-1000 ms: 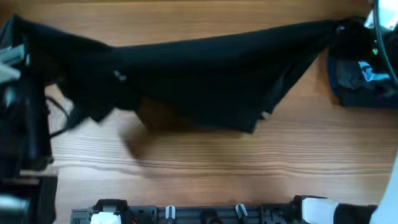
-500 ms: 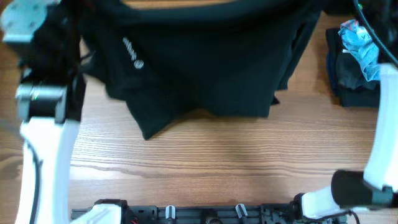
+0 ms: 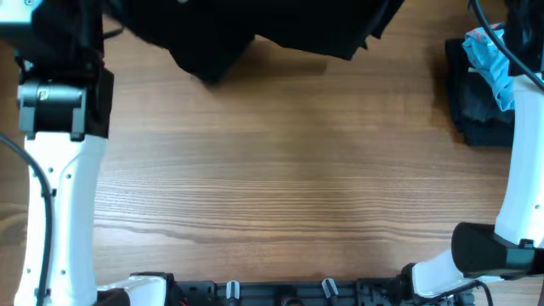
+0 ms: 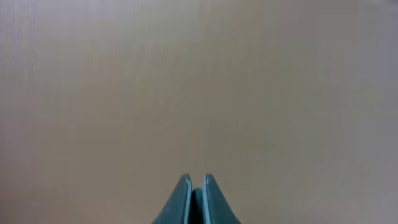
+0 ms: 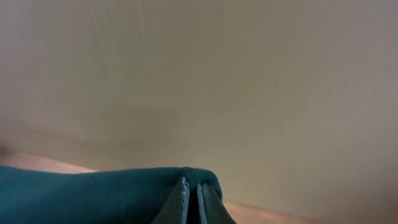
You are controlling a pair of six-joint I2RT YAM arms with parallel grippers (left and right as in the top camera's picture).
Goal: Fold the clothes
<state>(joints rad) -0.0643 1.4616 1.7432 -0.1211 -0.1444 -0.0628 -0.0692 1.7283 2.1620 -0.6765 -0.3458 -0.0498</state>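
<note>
**Folding not begun: shirt held up in the air**

Nearest my arm bases the table (image 3: 280, 187) shows only wood grain, all of it left of the dark folded stack (image 3: 476, 110), which carries a light-blue garment (image 3: 493, 59). Farther out, well left of that stack and beyond it, the black T-shirt (image 3: 280, 25) hangs above the table, partly out of the overhead view. It isn't spread flat and I see no clean fold, so I judge every step remains: lay it out, then sleeves, then body. The right gripper (image 5: 191, 199) has its fingers pinched on draped cloth, which I take to be the shirt. The left gripper (image 4: 196, 199) is fingers-together too, and a bit of dark fabric shows there, so I take it to hold the shirt as well.
</note>
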